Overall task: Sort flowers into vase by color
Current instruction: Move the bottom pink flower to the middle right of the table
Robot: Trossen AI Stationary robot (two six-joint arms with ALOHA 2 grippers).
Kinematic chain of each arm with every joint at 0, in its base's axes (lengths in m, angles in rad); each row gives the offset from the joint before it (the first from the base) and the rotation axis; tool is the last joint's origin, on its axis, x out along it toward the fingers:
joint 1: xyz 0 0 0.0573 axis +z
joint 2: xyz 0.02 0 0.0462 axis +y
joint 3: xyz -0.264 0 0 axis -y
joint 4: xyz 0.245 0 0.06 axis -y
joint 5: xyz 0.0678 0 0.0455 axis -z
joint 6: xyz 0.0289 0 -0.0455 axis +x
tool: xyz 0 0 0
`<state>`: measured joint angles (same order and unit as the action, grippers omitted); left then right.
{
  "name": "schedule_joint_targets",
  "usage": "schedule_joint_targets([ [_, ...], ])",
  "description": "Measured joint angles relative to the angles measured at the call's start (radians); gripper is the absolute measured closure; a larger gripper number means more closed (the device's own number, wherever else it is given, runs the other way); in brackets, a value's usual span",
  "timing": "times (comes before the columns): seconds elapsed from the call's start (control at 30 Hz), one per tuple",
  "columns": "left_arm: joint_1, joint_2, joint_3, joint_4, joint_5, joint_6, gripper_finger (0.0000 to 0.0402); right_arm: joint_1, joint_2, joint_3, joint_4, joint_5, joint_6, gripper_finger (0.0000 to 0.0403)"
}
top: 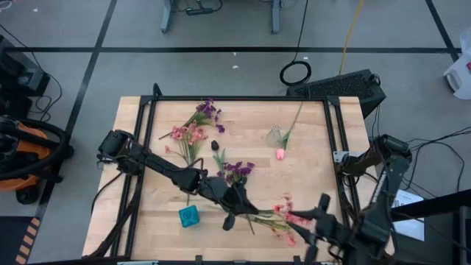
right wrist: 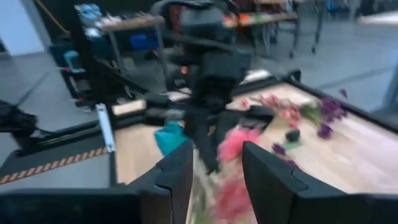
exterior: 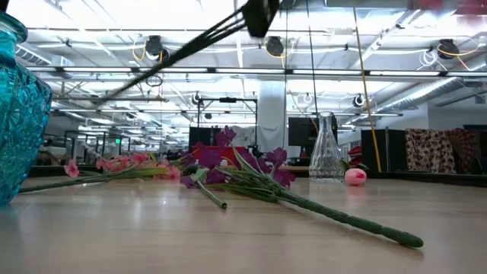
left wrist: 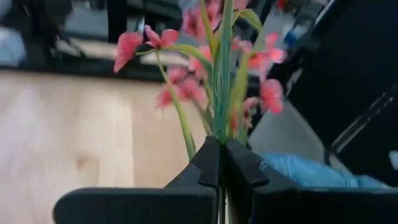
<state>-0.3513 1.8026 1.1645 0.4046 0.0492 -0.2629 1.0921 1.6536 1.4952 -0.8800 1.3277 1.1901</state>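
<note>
Near the table's front edge, at about six o'clock from its centre in the high view, the left gripper [top: 234,208] is pinching the green stems of a pink spray [top: 283,215]. Its own wrist camera is showing the two dark fingers [left wrist: 208,163] pressed tight together on those stems, with the pink blossoms [left wrist: 205,59] fanning out beyond them. That spray is reaching toward four o'clock, where the right gripper [top: 318,224] is moving with its fingers spread apart, holding nothing; the right wrist view is showing pink blossoms [right wrist: 233,167] sitting in the gap between the open fingers [right wrist: 177,177], though blur is hiding whether they are touching.

Elsewhere on the wooden table [top: 147,213], a purple spray [top: 237,170] is lying just beside the left arm, roughly at the centre. Another purple spray [top: 208,111] is lying at eleven o'clock, and a second pink spray [top: 188,135] is lying just below it, at ten o'clock. A single pink bud [top: 280,154] on a long stem is resting at two o'clock, close beside a clear glass vase [top: 274,135] that is standing upright. A teal vase [top: 188,216] is standing at seven o'clock, near the front edge. A small dark bud [top: 215,146] is lying between the pink spray and the centre.
</note>
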Motion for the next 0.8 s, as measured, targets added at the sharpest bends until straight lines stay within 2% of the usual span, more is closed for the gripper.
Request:
schedule_joint_targets([
  [0.23, 0.047, -0.097, 0.0, 0.039, -0.001, 0.076, 0.039, 0.089, 0.064, 0.0, 0.126, 0.117, -0.103, 0.0273],
  [0.4, 0.071, -0.172, 0.0, 0.031, -0.001, 0.144, 0.039, 0.096, 0.117, 0.0, 0.128, 0.113, -0.06, 0.0273],
  [0.6, 0.085, -0.266, 0.0, 0.015, -0.001, 0.245, 0.039, 0.027, 0.192, -0.001, 0.128, 0.133, 0.02, 0.0261],
  [0.8, 0.121, -0.393, 0.0, -0.026, -0.001, 0.292, 0.039, -0.072, 0.232, -0.001, 0.155, 0.109, 0.049, 0.0217],
])
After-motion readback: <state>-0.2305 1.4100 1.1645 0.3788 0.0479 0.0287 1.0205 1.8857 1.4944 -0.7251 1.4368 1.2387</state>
